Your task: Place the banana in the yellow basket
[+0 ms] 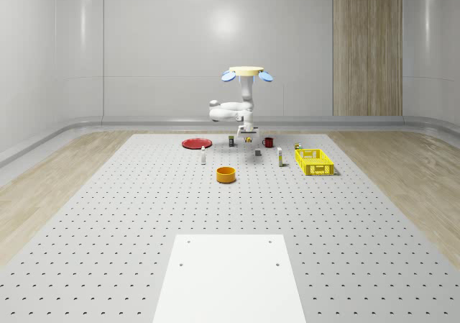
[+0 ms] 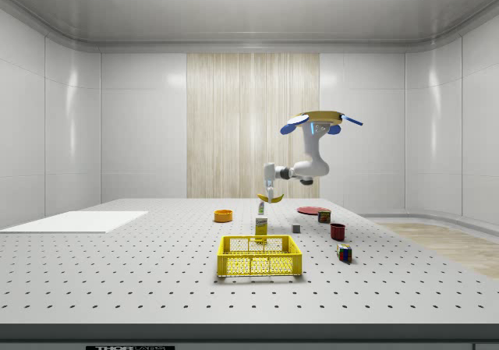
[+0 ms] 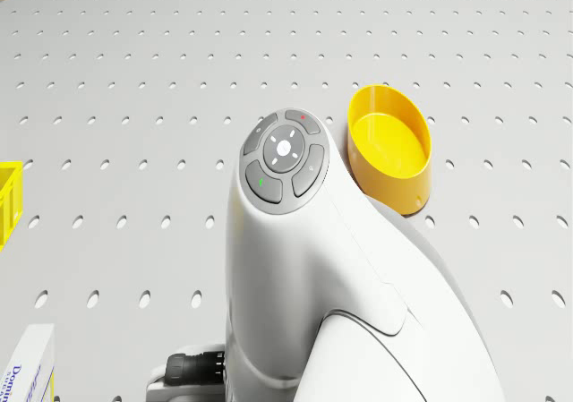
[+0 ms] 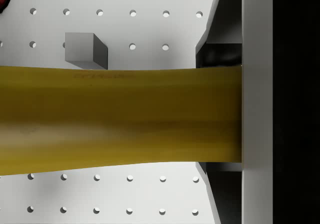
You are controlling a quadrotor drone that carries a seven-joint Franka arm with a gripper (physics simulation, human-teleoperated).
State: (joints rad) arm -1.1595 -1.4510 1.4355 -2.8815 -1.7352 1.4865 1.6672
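Observation:
The banana [image 4: 120, 119] fills the wrist view as a broad yellow band pressed against one gripper finger [image 4: 256, 104]. My gripper [image 2: 267, 191] is shut on the banana [image 2: 271, 199] and holds it in the air above the table. The drone [image 1: 248, 73] hovers over the far middle of the table with the arm folded below it, and the gripper [image 1: 249, 134] hangs under it. The yellow basket [image 1: 314, 162] stands on the table toward the whole-scene view's right, nearer the camera than the drone. In the side view the basket [image 2: 260, 256] sits in front of and below the gripper.
An orange bowl [image 1: 226, 174], a red plate [image 1: 196, 143] and a red mug [image 1: 268, 142] stand around the drone's spot. A grey cube [image 4: 86, 49] lies below the banana. A small box [image 2: 261, 227] and a Rubik's cube [image 2: 344, 252] stand near the basket. A white slab [image 1: 231, 276] lies in front.

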